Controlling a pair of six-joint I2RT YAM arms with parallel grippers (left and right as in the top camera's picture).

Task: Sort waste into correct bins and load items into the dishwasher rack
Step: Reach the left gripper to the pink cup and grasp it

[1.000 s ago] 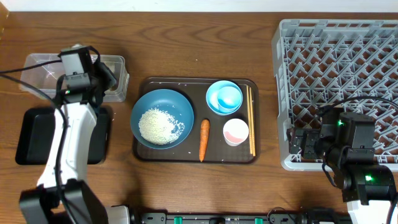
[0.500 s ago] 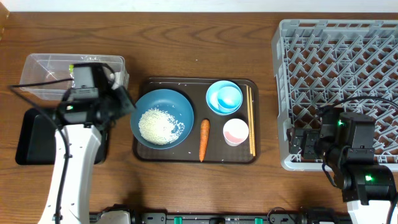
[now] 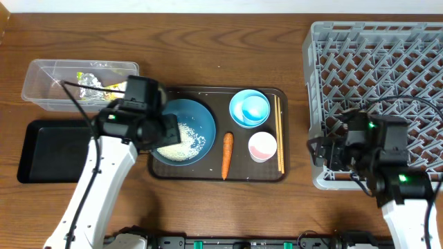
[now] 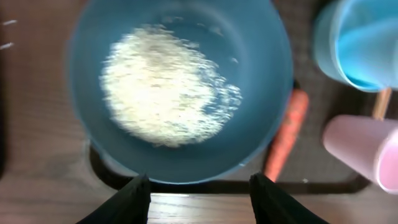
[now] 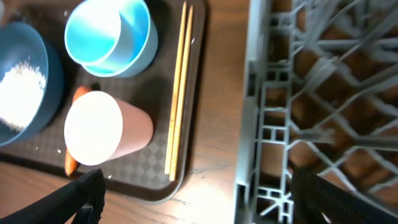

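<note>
A second ago the left arm hung over the clear tub (image 3: pixel 40 81) at the far left. Now it has swung right, and the left gripper (image 4: pixel 202 190) hovers over the near-left rim of the dark-blue bowl (image 3: pixel 199 116), its fingers spread with nothing between them. With the arm gone, crumpled foil (image 3: pixel 88 81) and yellow-white wrapper scraps (image 3: pixel 115 88) show inside the tub. The right gripper (image 5: pixel 200 190) has edged left from the near-left corner of the dishwasher rack (image 3: pixel 374 62) toward the brown serving tray (image 3: pixel 214 178); its fingers stand wide apart and empty.

The bowl sits on the left of the serving tray, holding a flat heap of white rice (image 4: pixel 168 87). Right of it lies the carrot (image 3: pixel 226 153), then the stacked light-blue bowls (image 3: pixel 250 108), the pink-white cup (image 3: pixel 262 146) and the chopsticks (image 3: pixel 279 135). The black tray (image 3: pixel 55 152) lies near left.
</note>
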